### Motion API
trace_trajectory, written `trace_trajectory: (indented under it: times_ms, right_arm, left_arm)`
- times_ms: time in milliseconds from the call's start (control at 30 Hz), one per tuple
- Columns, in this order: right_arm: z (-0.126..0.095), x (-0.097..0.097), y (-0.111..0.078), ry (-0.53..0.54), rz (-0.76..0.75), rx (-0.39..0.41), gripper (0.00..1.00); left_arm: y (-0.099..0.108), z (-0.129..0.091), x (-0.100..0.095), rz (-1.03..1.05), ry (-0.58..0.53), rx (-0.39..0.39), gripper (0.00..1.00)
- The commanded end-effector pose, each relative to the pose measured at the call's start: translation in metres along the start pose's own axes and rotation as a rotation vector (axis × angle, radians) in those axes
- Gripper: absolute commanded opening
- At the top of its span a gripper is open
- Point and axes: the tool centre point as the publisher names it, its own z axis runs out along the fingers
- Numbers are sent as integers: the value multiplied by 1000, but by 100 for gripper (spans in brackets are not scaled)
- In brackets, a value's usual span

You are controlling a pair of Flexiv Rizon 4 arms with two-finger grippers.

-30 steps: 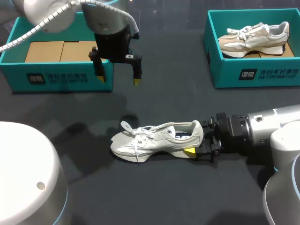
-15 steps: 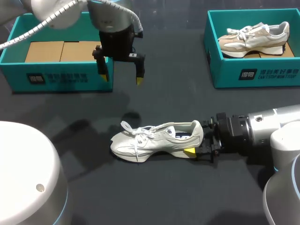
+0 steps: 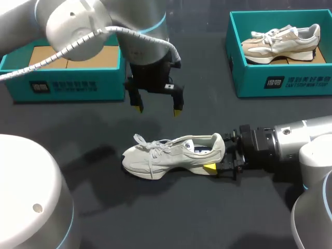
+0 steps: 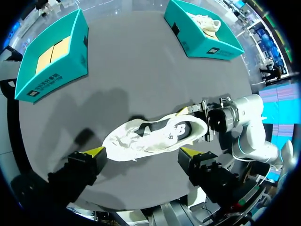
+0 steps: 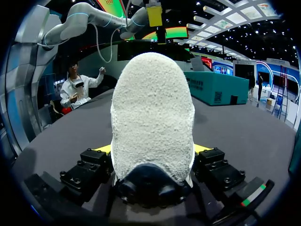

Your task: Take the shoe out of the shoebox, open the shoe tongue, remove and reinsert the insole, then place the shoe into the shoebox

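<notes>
Head view: my right end effector (image 3: 217, 160) clamps the heel of the off-white lace-up sneaker (image 3: 171, 155); my left end effector (image 3: 158, 110) hovers above, released.

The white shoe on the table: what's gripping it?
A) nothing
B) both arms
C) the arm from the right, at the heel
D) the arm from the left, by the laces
C: the right gripper clamps the heel of the white shoe from both sides, while the left gripper hangs open above it.
</notes>
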Motion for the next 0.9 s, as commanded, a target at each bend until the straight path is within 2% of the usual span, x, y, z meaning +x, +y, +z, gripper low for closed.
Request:
trace_trajectory:
  times_ms: [33, 433, 600, 900]
  right_arm:
    - [0, 0, 1, 0, 1, 4, 0]
    - [0, 0, 1, 0, 1, 4, 0]
    - [0, 0, 1, 0, 1, 4, 0]
    - [0, 0, 1, 0, 1, 4, 0]
  left_arm:
    - [0, 19, 25, -3, -37, -15, 100]
    - [6, 51, 42, -12, -49, -77, 100]
    - [12, 61, 50, 6, -117, -109, 100]
    - [13, 80, 51, -15, -209, -131, 100]
